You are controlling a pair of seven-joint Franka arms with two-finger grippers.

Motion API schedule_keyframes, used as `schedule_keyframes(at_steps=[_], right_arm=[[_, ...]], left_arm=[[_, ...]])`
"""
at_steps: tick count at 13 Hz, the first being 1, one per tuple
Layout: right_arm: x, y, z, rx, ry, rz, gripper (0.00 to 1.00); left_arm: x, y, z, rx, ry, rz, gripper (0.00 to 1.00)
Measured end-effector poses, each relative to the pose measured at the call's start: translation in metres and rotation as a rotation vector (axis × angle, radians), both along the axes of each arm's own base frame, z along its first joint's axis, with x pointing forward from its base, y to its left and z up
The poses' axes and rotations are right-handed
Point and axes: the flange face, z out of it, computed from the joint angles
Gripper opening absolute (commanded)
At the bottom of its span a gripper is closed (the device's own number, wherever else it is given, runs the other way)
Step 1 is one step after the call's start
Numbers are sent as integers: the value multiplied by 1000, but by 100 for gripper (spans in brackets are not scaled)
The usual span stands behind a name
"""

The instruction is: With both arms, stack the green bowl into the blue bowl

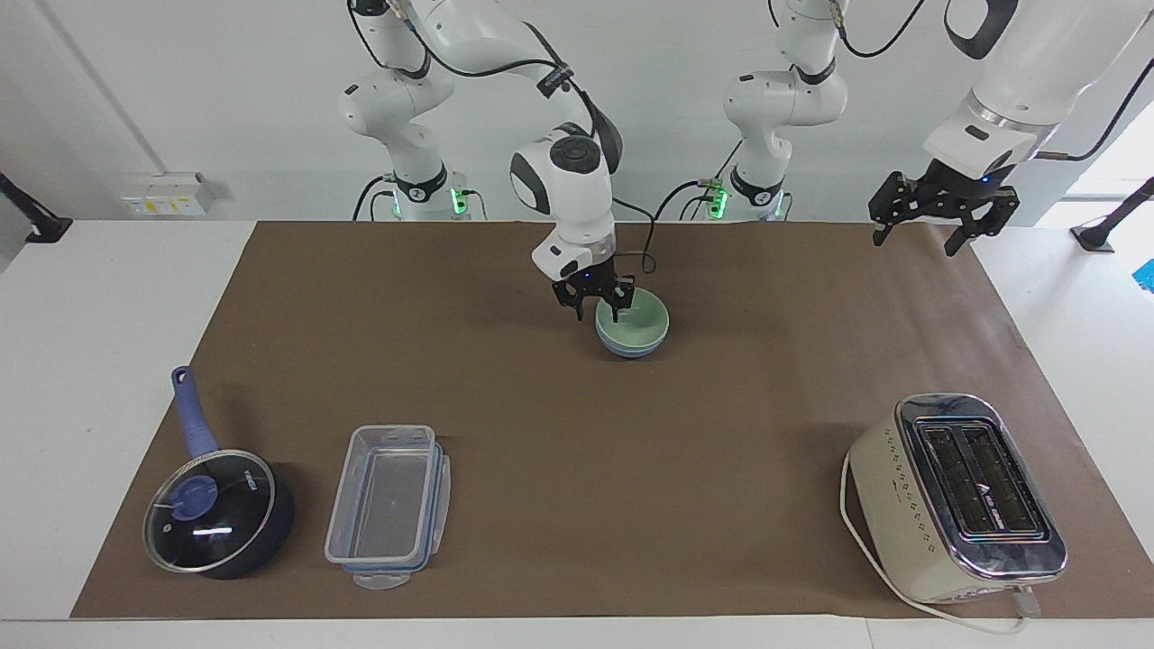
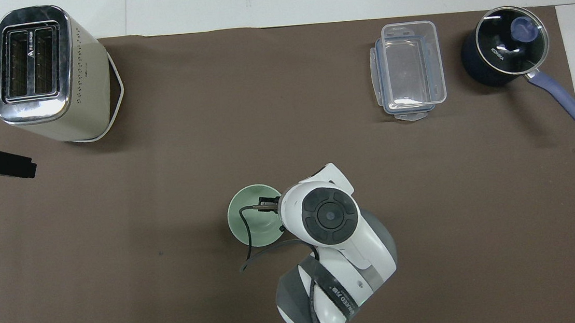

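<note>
Right pincer (image 1: 596,307) hangs over the rim of the green bowl (image 1: 636,319), fingers spread and released. The green bowl sits nested in the blue bowl (image 1: 631,349), mid-counter near the robots. Left pincer (image 1: 929,219) waits, fingers spread and holding nothing, above the counter's left-arm end.

Two white jointed arms, glossy rounded shells, grey-black rings at the joints. Right arm (image 1: 577,180): dark round cap with concentric rings on the wrist housing, black band with white lettering (unreadable), thin black cable looping off the wrist. Left arm (image 1: 1001,99): white forearm, silver ring above the black gripper. Green lights glow at both bases; black cables trail there.
</note>
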Motion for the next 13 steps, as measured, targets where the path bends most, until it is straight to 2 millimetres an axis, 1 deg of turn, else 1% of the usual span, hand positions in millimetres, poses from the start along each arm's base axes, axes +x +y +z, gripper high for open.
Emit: schedule_keyframes(at_steps=[2,4,7,10,13], right_arm=[[21,-33,35,-4,-29,14,100],[39,-78,74,-23,-22,48,100],[55,-145,120,-49,8,73,100],[66,-212,158,-63,26,52,100],[72,-270,184,-73,41,35,100]], left_arm=[[0,0,0,0,0,0,100],[0,0,0,0,0,0,100],[0,0,0,0,0,-1,100],[0,-1,0,0,0,-1,100],[0,-1,0,0,0,-1,100]])
